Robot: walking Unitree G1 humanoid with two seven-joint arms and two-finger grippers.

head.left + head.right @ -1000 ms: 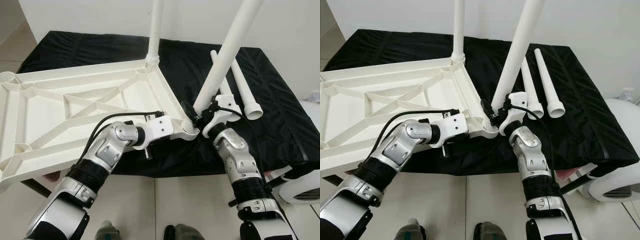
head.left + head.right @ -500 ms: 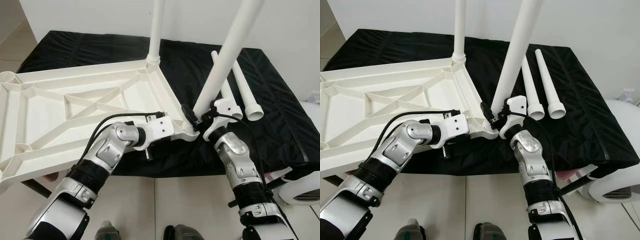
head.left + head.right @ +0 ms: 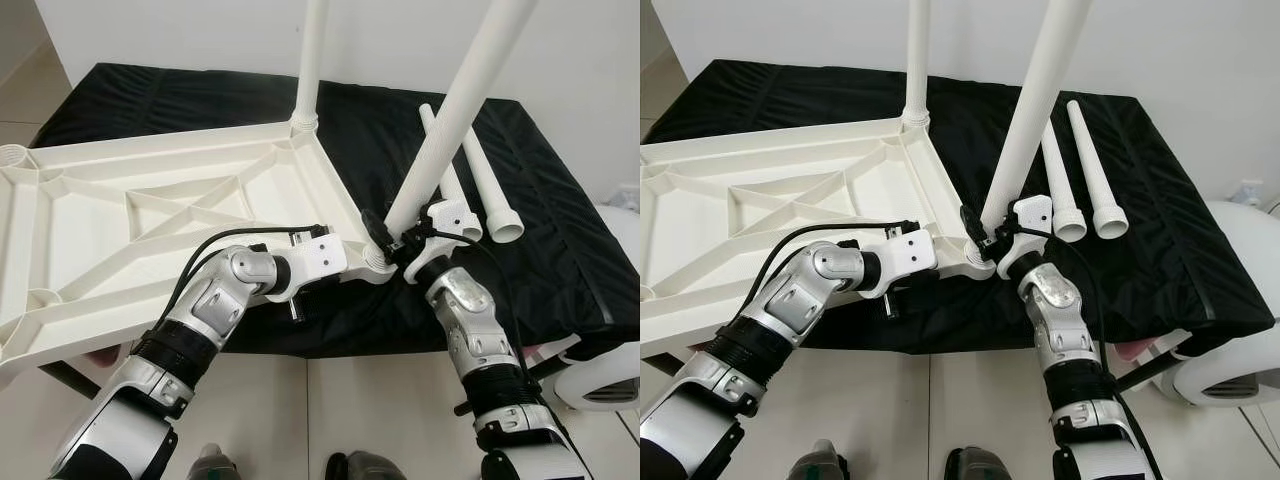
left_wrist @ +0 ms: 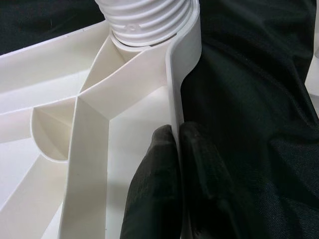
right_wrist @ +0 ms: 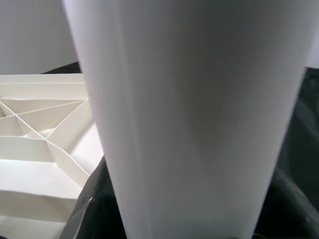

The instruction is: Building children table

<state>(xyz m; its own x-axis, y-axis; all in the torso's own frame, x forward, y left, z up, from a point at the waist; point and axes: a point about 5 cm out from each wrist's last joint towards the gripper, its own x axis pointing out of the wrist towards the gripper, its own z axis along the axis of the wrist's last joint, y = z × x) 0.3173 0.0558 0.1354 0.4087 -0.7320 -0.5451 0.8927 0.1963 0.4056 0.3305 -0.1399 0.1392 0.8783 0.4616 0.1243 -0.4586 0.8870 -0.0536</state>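
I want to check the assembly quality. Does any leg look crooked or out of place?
Yes. The leg held by the right gripper leans right at the near corner socket, while the far leg stands nearly upright.

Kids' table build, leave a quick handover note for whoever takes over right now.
Left claw: shut on the tabletop rim beside the near corner socket.
Right claw: shut on the tilted leg at that socket.
Done: one leg stands in the far corner.
Left: seat the tilted leg, then fit the two spare legs lying on the black cloth.
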